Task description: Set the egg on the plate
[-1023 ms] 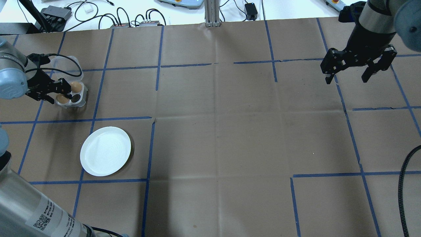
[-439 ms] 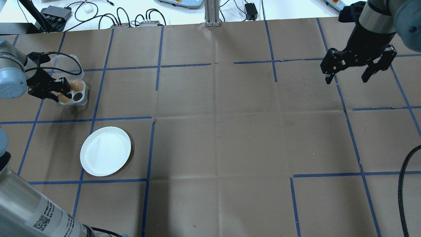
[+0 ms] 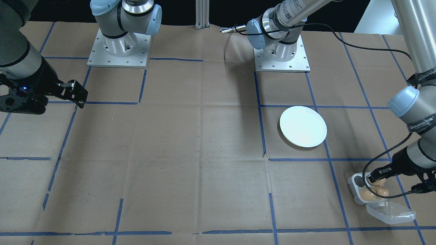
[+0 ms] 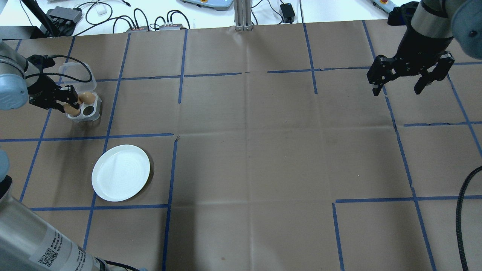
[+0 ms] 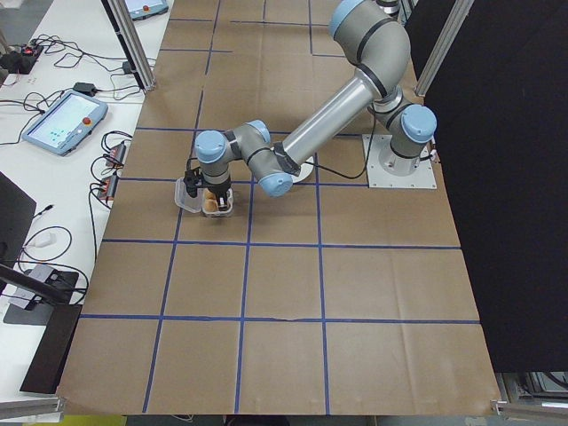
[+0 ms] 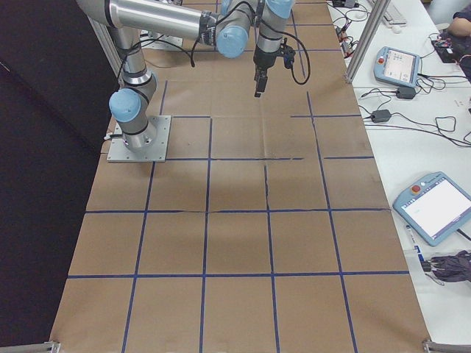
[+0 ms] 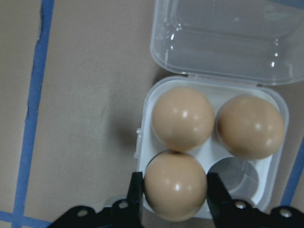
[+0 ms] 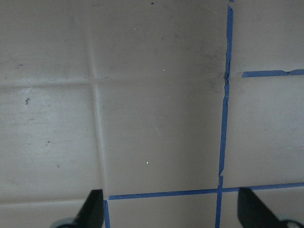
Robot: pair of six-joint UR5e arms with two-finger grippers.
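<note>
The white plate (image 4: pixel 120 172) (image 3: pixel 302 126) lies bare on the brown paper. Beyond it stands a small white egg tray (image 4: pixel 93 112) (image 7: pixel 216 156) with its clear lid (image 7: pixel 228 38) folded open. Three tan eggs are in it. My left gripper (image 4: pixel 69 105) (image 7: pixel 174 192) is shut on the near-left egg (image 7: pixel 175 184) (image 4: pixel 72 109), one finger against each side. Whether this egg has left its cup I cannot tell. The other two eggs (image 7: pixel 183 118) (image 7: pixel 251 126) sit in the back cups. My right gripper (image 4: pixel 399 90) (image 8: pixel 173 209) hangs open over bare paper at the far right.
One tray cup (image 7: pixel 235 173) next to the gripped egg is empty. Blue tape lines (image 4: pixel 171 169) divide the paper into squares. Cables and control boxes (image 4: pixel 64 15) lie beyond the far table edge. A black cable (image 4: pixel 461 210) hangs at the right.
My left gripper has shifted slightly toward the far edge with the egg between its fingers, and the tray has nudged a little with it. The right arm has not moved.
</note>
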